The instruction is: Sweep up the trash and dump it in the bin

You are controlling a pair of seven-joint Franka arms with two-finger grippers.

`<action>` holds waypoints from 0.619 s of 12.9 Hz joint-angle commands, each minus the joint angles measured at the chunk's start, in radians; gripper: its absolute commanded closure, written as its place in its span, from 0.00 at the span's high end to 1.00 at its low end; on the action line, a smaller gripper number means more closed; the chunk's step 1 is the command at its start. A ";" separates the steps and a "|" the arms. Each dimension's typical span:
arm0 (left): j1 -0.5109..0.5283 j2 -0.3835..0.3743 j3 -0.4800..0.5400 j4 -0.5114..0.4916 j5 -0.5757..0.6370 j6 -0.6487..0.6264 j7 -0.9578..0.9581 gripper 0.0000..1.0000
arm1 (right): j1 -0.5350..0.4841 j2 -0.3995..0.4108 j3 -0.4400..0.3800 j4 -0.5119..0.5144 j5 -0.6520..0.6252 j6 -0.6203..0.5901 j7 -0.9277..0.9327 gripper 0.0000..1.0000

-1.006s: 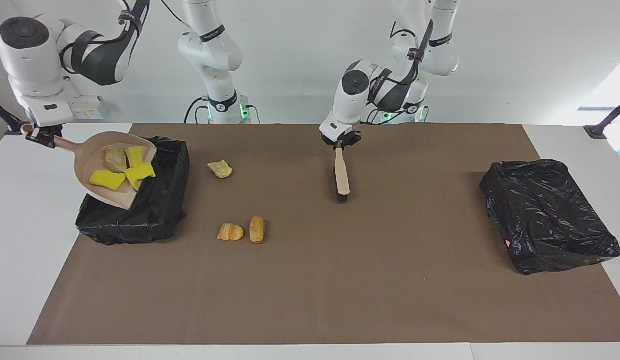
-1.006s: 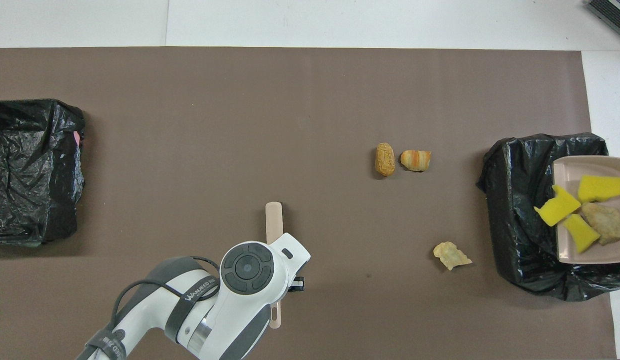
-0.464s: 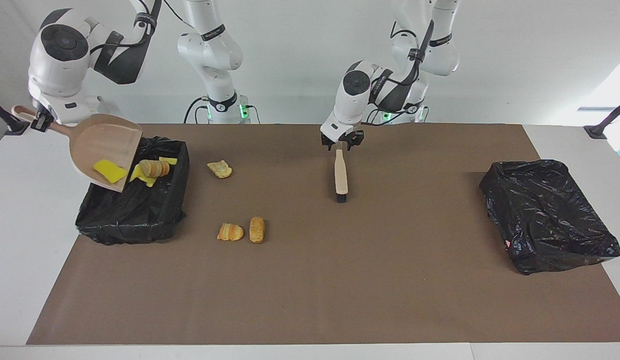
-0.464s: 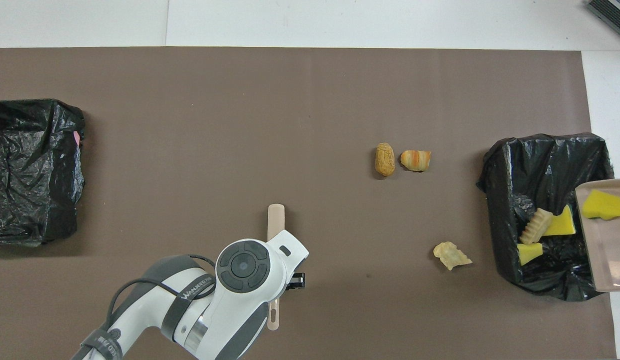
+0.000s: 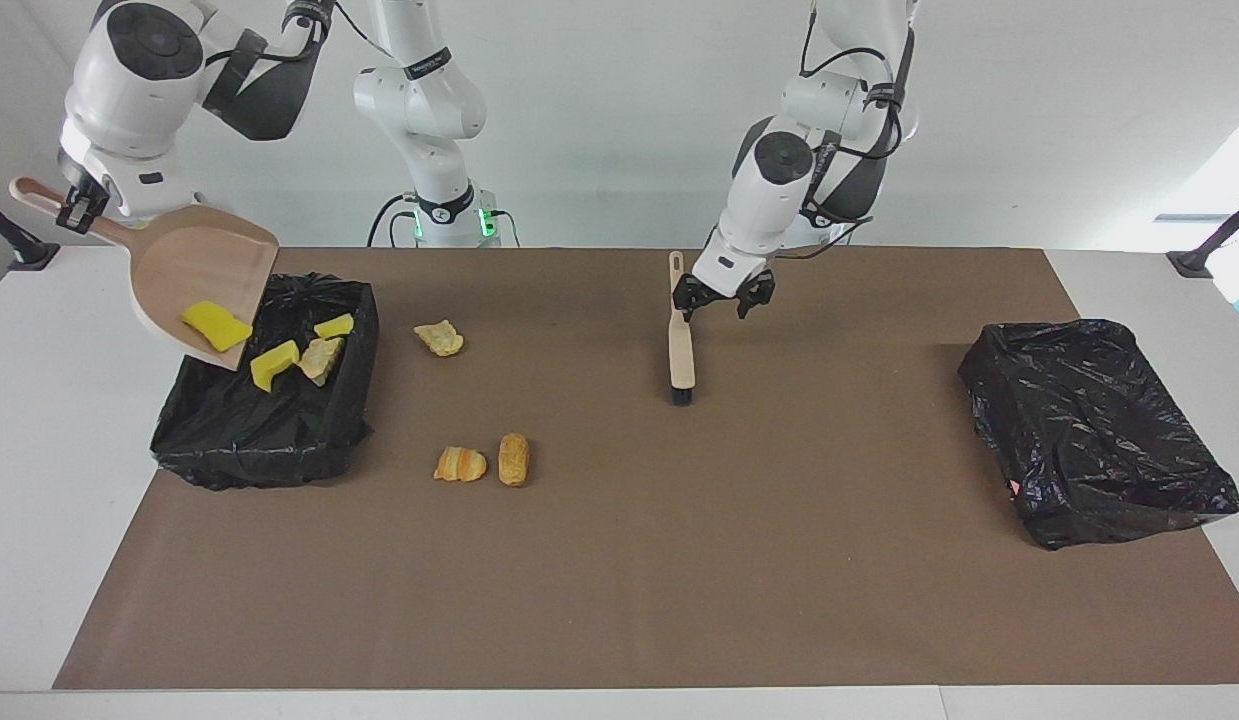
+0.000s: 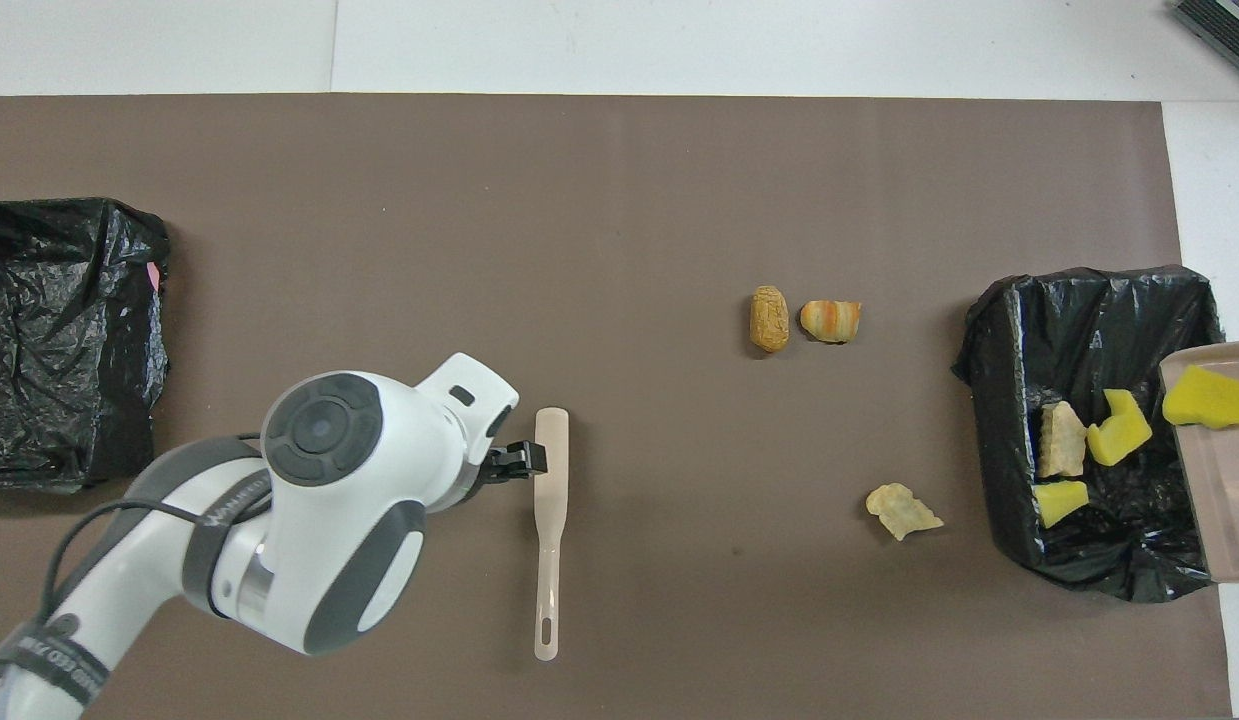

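My right gripper is shut on the handle of the beige dustpan, which tilts steeply over the black-lined bin at the right arm's end. One yellow sponge piece clings to the pan's lip. Two yellow pieces and a beige chunk lie in the bin. Loose trash stays on the mat: a pale flake, a croissant-like lump and a bread lump. My left gripper hangs open well above the mat beside the brush, which lies flat.
A second black-lined bin stands at the left arm's end of the brown mat. From overhead the left arm's wrist covers the mat beside the brush. White table borders the mat.
My left gripper opened, let go of the brush, rose and swung aside. The right arm tipped the dustpan up; two sponge pieces and the beige chunk slid into the bin.
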 commanded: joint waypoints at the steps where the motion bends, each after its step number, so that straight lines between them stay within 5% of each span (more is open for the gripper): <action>1: 0.132 -0.021 -0.008 0.047 0.020 -0.079 0.122 1.00 | 0.019 -0.017 0.009 -0.017 -0.084 -0.003 0.030 0.00; 8: 0.365 -0.012 -0.008 0.125 0.111 -0.207 0.478 1.00 | 0.041 -0.024 0.009 0.002 -0.065 -0.035 0.157 0.00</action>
